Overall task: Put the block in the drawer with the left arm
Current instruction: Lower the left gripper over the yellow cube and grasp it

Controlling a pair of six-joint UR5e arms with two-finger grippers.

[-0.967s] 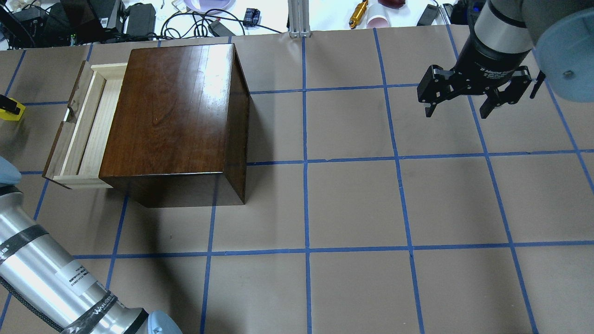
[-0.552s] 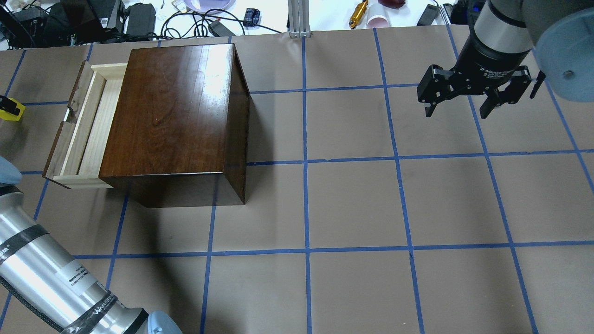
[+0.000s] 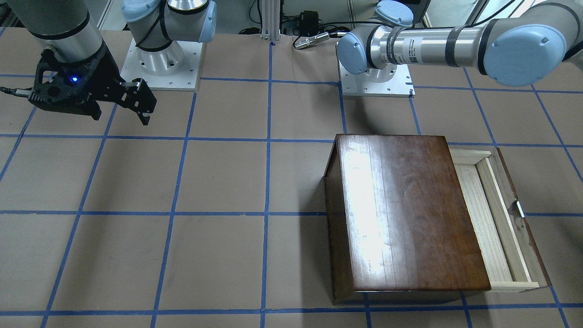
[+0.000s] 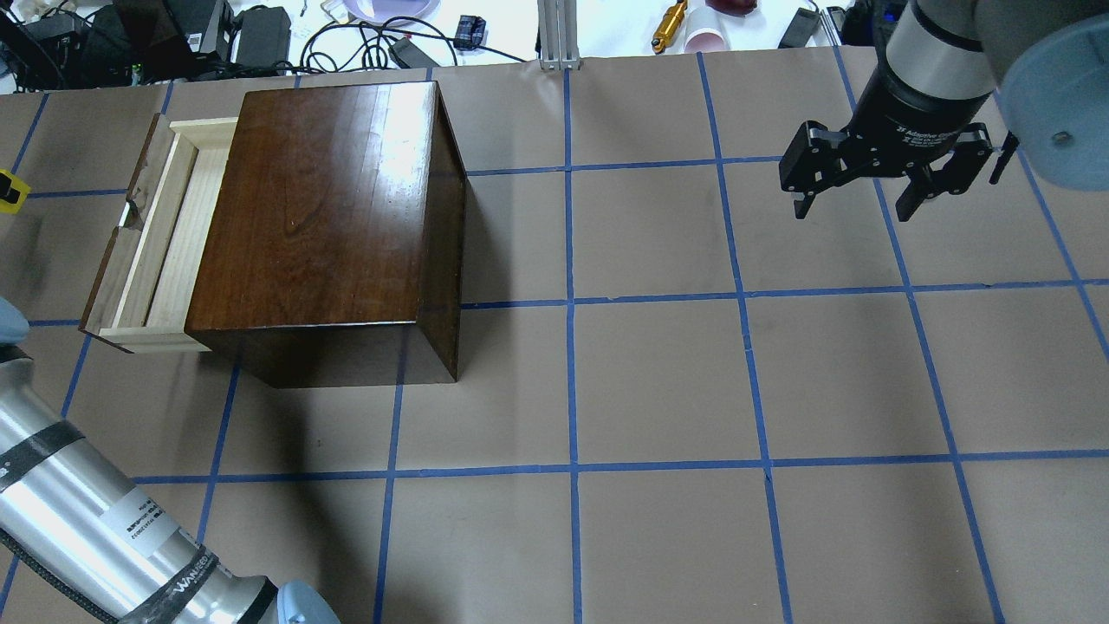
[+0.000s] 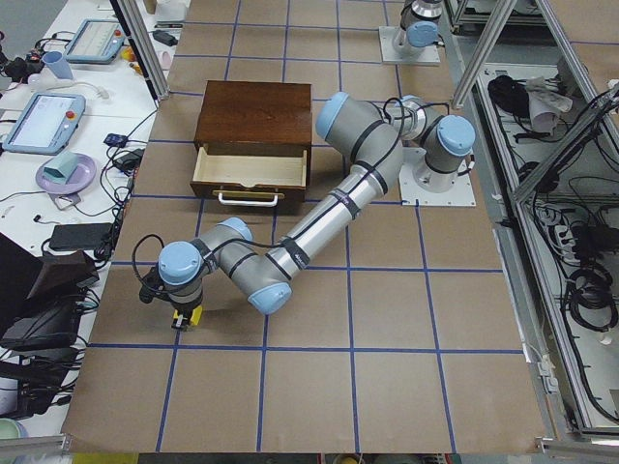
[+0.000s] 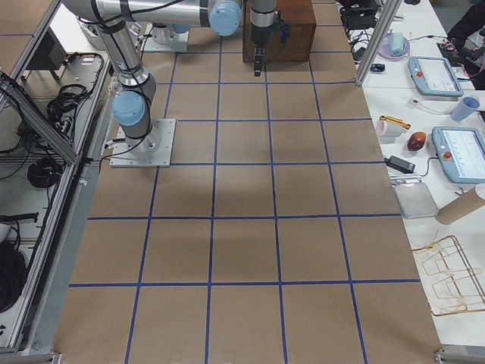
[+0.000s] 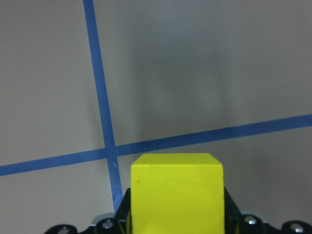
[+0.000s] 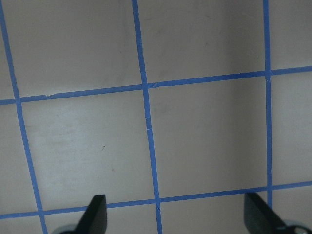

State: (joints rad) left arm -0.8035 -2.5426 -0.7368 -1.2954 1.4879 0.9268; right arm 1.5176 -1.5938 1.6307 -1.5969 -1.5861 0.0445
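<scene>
The yellow block (image 7: 176, 192) fills the bottom of the left wrist view, held in my left gripper over bare table paper. In the exterior left view the left gripper (image 5: 181, 317) hangs over the table well in front of the drawer (image 5: 250, 169), with the block under it. In the overhead view only a sliver of the block (image 4: 10, 192) shows at the left edge. The drawer (image 4: 165, 234) is pulled out of the dark wooden box (image 4: 329, 217) and holds nothing. My right gripper (image 4: 858, 204) is open and empty at the far right.
Cables, chargers, a cup and a brass tool lie beyond the table's far edge (image 4: 554, 26). Blue tape lines mark a grid on the brown paper. In the front-facing view the left arm's forearm (image 3: 423, 41) reaches across behind the box (image 3: 405, 209).
The block in my left gripper has slid further left and slightly up in the overhead view, now almost out of frame. The left forearm has shifted a little. The right arm has not moved.
</scene>
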